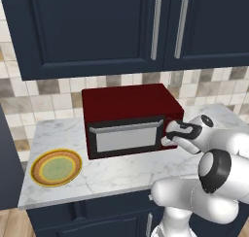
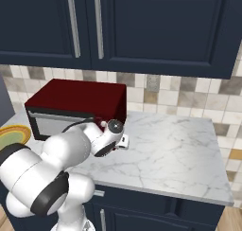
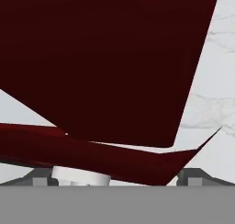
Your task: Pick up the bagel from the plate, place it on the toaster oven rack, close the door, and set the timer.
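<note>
Setting the timer, I keep my gripper [image 1: 168,134] wide, right at the toaster oven [image 1: 127,118] knob [image 3: 81,176], then squeeze gently.

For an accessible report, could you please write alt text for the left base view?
A dark red toaster oven with its black-framed glass door shut sits on a white marble counter, the white robot arm's hand at its right front. A round yellow-rimmed, green-centred plate lies bare to the left.
</note>
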